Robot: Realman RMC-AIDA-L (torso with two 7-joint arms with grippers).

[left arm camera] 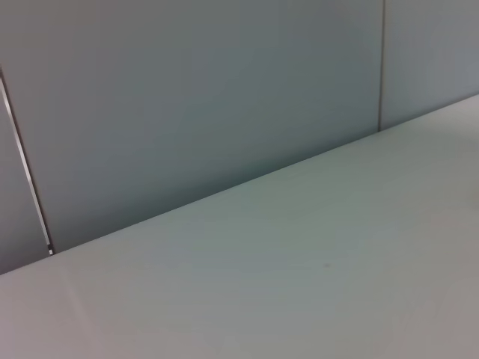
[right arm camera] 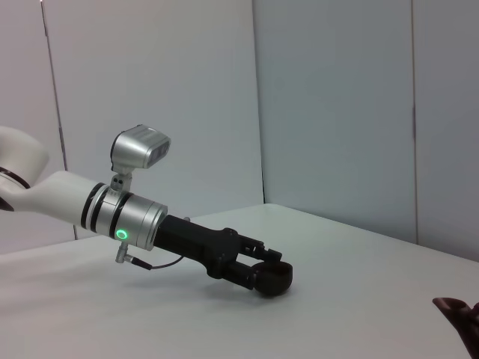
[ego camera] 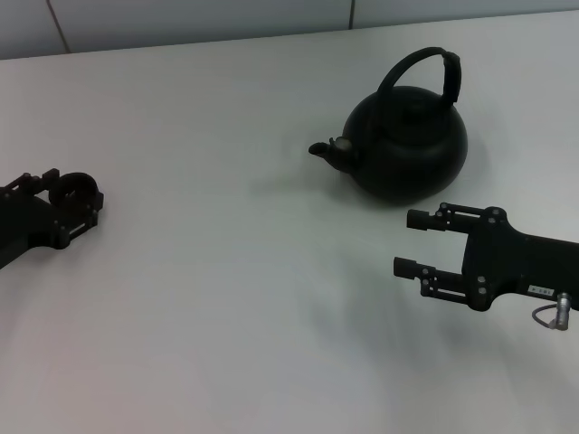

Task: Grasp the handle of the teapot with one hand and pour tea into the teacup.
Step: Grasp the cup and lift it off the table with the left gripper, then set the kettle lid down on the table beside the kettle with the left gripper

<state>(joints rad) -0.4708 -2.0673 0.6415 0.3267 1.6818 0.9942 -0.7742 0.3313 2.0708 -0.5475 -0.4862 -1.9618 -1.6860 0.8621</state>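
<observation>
A: Where is the right claw (ego camera: 409, 242)?
B: Low over the white tabletop (ego camera: 226, 298), near its right side, reaching toward the left. Its two bar fingers (ego camera: 425, 218) stand spread with a clear gap between them and nothing in it.

A: And the other one?
B: The left claw (ego camera: 80, 201) rests at the far left edge, pinched around the teacup (ego camera: 76, 188), a small dark round cup. From the right wrist camera the same claw (right arm camera: 262, 271) shows at the end of the silver-white arm (right arm camera: 90, 206), which carries a green light ring, with the cup (right arm camera: 272, 277) held low at the tabletop.

A: The teapot?
B: The teapot (ego camera: 412, 149) sits upright just beyond the right claw, apart from it and well apart from the cup. Its stubby spout (ego camera: 324, 151) points left, toward the cup's side. The handle (ego camera: 425, 70) arches over the lid, running along the same left-to-right line as the spout, its thicker part on the right.
</observation>
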